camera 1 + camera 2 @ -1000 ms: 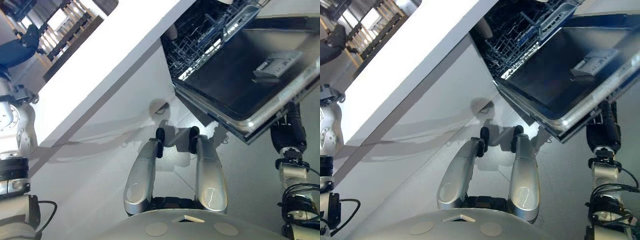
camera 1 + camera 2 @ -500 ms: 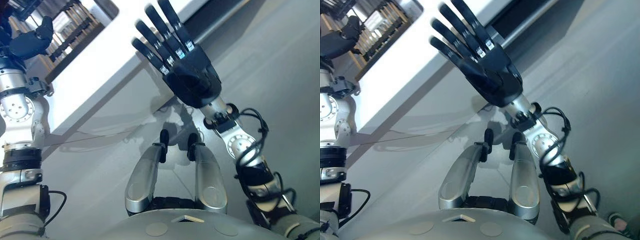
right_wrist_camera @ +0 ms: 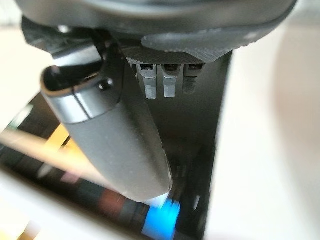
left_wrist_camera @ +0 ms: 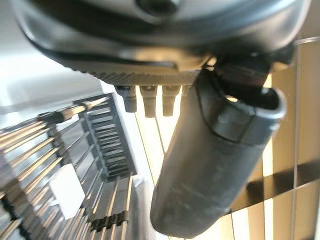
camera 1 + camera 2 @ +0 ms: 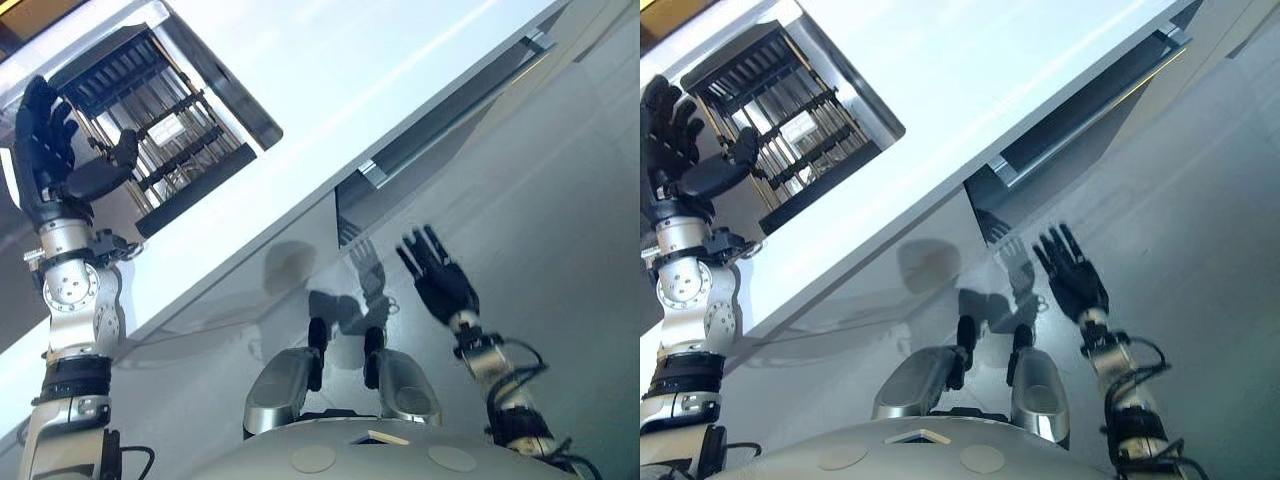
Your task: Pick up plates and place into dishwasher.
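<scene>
Drawing right hand back: left hand (image 5: 50, 150) hanging released beside rack, right hand (image 5: 1072, 278) splayed, empty; judging next: locating a plate, approaching edge-on.

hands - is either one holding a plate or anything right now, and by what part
Nothing is held. The left hand is raised by the dish rack with fingers spread, and the right hand hangs open above the floor.

Two hands (image 5: 45, 140) (image 5: 440, 285) (both empty), one rack (image 5: 150, 150).
</scene>
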Available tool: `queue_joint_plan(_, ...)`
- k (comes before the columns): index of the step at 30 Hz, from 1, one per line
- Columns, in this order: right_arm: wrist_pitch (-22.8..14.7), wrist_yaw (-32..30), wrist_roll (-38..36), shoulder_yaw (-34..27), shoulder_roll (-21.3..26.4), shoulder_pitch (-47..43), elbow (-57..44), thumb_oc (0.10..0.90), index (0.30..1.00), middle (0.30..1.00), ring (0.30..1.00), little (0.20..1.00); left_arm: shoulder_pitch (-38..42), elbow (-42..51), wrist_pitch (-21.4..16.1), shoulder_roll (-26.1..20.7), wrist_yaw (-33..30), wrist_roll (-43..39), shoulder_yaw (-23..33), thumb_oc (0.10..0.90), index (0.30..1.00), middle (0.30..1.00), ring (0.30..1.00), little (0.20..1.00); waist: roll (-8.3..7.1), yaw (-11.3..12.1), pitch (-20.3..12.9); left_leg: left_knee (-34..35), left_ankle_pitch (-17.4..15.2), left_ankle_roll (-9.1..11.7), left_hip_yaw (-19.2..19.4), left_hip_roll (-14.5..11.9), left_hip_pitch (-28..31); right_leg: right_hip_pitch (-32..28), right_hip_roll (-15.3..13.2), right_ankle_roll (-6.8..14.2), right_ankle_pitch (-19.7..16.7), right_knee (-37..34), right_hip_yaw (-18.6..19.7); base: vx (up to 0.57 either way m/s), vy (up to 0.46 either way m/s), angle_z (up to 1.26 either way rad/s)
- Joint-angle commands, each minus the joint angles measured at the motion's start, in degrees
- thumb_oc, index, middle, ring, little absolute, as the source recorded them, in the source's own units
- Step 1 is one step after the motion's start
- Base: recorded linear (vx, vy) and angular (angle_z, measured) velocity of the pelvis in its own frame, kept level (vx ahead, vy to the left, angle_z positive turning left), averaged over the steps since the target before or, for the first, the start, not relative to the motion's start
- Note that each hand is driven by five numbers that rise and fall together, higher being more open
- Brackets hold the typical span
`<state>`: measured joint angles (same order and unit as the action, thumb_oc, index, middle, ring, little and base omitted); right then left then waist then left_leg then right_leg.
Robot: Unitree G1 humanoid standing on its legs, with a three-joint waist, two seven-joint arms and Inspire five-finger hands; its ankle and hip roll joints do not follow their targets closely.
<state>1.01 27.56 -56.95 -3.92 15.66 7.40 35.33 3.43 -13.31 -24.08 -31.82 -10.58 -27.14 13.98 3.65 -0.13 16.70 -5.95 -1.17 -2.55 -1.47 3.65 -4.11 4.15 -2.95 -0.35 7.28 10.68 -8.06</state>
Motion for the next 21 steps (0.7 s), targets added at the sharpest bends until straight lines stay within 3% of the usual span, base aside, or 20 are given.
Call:
queue_joint_plan(1,-9.00,0.00,6.19,-1.43,-1.32,-3.08,0.67,0.800,0.900,0.900,0.900,0.900,-0.88,-1.53,-5.97,3.47,1.08,-0.90,0.90,0.800,0.900,0.900,0.900,0.900,-1.55,0.04,-4.88,4.13,-2.64,0.01,1.27,1.56,1.75,1.19,0.86,3.13,-0.56,-2.52,0.57,0.03,-0.006,0.05)
queue_joint_plan(6,-15.67,-9.53,17.04,-3.49,-0.24,-3.91,11.03,0.800,0.900,0.900,0.900,0.900,-0.17,-3.76,-4.95,5.04,1.57,-2.25,0.23,0.800,0.900,0.900,0.900,0.900,-1.23,0.40,-7.38,6.97,-2.29,0.54,1.09,1.39,4.63,-2.06,1.39,3.51,-1.71,-6.34,0.46,0.00,0.000,0.00)
queue_joint_plan(10,-17.82,-19.40,33.16,-2.99,1.05,-4.53,19.06,0.800,0.900,0.900,0.900,0.900,0.24,-5.18,-2.45,7.55,2.98,-4.98,-0.47,0.800,0.900,0.900,0.900,0.900,-0.72,0.91,-9.10,8.21,-2.38,0.64,1.23,1.16,6.57,-4.29,1.47,3.59,-1.63,-7.43,0.13,0.00,-0.002,0.02)
queue_joint_plan(16,-13.61,-22.80,51.60,0.98,3.10,-4.73,28.51,0.800,0.900,0.900,0.900,0.900,0.98,-5.94,-0.80,8.20,4.71,-6.21,-1.12,0.800,0.900,0.900,0.900,0.900,-0.77,1.59,-10.28,8.57,-2.96,0.85,1.23,0.80,8.33,-6.48,1.62,3.39,-0.70,-7.85,-0.85,-0.02,-0.040,0.03)
queue_joint_plan(21,-11.02,-21.24,52.56,1.90,3.20,-4.36,31.43,0.800,0.900,0.900,0.900,0.900,1.43,-5.28,-0.17,8.19,4.77,-6.30,-0.74,0.800,0.900,0.900,0.900,0.900,-0.88,1.83,-11.10,8.39,-3.23,1.09,0.97,0.47,8.94,-7.43,1.85,3.23,-0.12,-7.89,-1.16,0.00,-0.045,0.06)
